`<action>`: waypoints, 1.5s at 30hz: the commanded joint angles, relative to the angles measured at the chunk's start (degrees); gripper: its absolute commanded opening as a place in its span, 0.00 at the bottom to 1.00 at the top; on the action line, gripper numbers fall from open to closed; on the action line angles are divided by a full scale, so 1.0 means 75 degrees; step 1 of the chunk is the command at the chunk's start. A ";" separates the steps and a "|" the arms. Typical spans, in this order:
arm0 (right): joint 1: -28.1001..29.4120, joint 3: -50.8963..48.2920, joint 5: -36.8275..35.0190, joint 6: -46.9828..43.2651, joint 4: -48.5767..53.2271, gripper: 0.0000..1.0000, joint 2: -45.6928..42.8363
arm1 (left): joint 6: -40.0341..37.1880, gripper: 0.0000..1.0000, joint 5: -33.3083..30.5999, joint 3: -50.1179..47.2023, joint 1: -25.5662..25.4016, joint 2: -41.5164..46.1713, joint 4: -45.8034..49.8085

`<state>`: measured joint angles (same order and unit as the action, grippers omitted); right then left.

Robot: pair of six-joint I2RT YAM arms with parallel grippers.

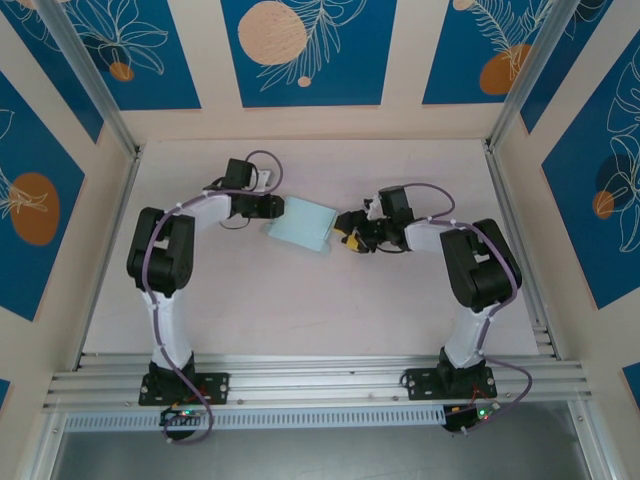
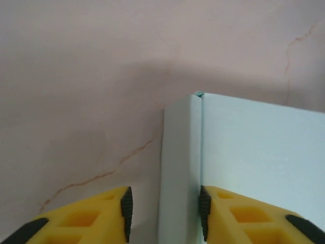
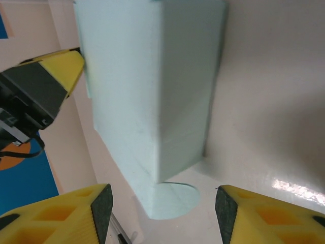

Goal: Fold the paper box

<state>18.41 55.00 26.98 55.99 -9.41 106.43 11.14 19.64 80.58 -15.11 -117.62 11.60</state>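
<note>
Pale-blue paper box (image 1: 303,224) lies between left tool (image 1: 274,207) and right tool (image 1: 346,228)

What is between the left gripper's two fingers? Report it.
The paper box's side wall stands between the left gripper's fingers, seen in the left wrist view; bare table shows on one side of it.

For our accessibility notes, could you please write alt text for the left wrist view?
A pale blue paper box sits on a pinkish table, its narrow side wall between the yellow fingers of the left gripper; one pad touches it, and the other stands apart.
</note>
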 commanded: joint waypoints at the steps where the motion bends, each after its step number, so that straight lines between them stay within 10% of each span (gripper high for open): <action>1: 0.0086 0.0209 -0.0014 0.0119 -0.0214 0.59 0.0258 | 0.0032 0.29 -0.0102 0.0215 0.0128 -0.0245 0.0494; 30: 0.0640 0.1372 -0.0048 0.0576 -0.1644 0.64 0.1852 | 0.0387 0.15 0.0365 0.0146 0.0281 -0.0666 0.0266; 45: 0.0220 0.1083 0.1159 0.1347 -0.0681 0.46 0.0912 | -0.0057 0.79 0.0266 -0.2378 0.0328 0.2472 -0.2211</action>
<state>21.41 63.61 30.37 64.01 -19.03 116.64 13.50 21.89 67.88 -12.75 -107.44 4.54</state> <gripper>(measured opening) 0.463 0.783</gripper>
